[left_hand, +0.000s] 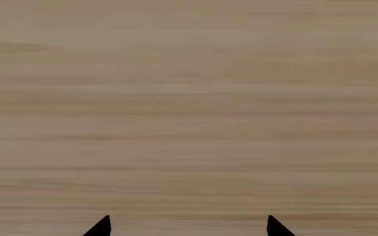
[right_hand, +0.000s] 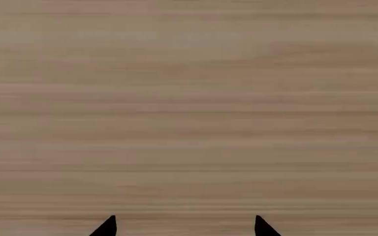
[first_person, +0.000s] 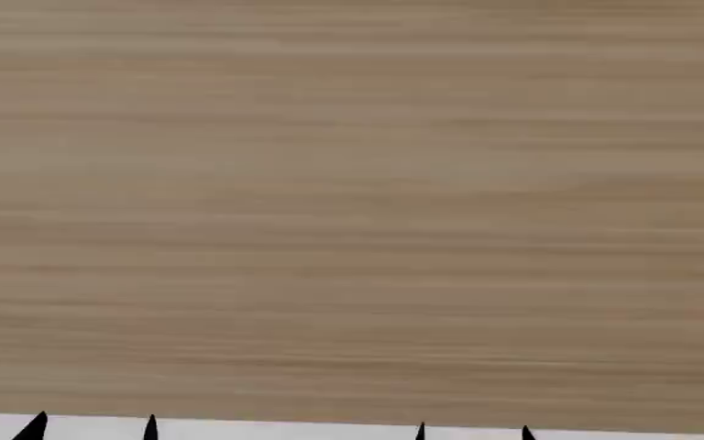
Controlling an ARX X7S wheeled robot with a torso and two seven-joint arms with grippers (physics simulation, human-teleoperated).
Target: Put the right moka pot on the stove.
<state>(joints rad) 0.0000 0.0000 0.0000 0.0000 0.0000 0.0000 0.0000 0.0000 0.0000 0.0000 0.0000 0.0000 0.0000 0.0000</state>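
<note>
Moka pot & stove not in any view; only wood surface (first_person: 352, 202).

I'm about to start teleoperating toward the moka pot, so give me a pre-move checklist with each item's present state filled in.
1. Right moka pot in view: not ok. No view shows either pot.
2. Stove in view: not ok. Only the wooden surface fills all three views.
3. Left gripper open and empty: ok. Its tips stand wide apart with only wood between them.
4. Right gripper open and empty: ok. Same state in its wrist view.
5. Both grippers in the head view: ok, only as fingertips at the lower edge, left and right.
6. Clear path to the pot: cannot tell. Look around for the pot first.
</note>
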